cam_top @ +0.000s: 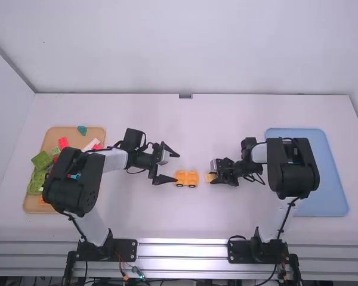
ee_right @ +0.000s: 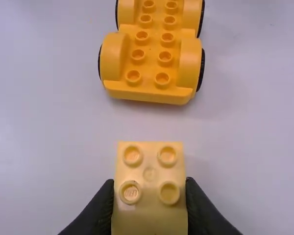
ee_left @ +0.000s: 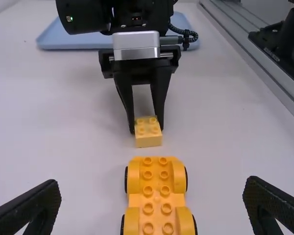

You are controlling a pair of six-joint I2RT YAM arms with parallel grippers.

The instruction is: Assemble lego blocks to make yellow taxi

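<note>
White table [cam_top: 167,214], yellow wheeled base [cam_top: 187,176] between wide-apart left jaws and right jaws tight on pale-yellow block [ee_right: 149,215].

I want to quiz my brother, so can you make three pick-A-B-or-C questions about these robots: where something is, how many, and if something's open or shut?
1. Where is the small yellow block?
A) on the tray
B) on the car bottom
C) in the right gripper

2. How many bumps are on its top?
A) two
B) four
C) eight

3. How is the left gripper?
A) open
B) shut, empty
C) shut on a wheel

Answers:
1 C: fingers grip both its sides.
2 B: two rows of two show.
3 A: its fingers stand wide apart.
</note>
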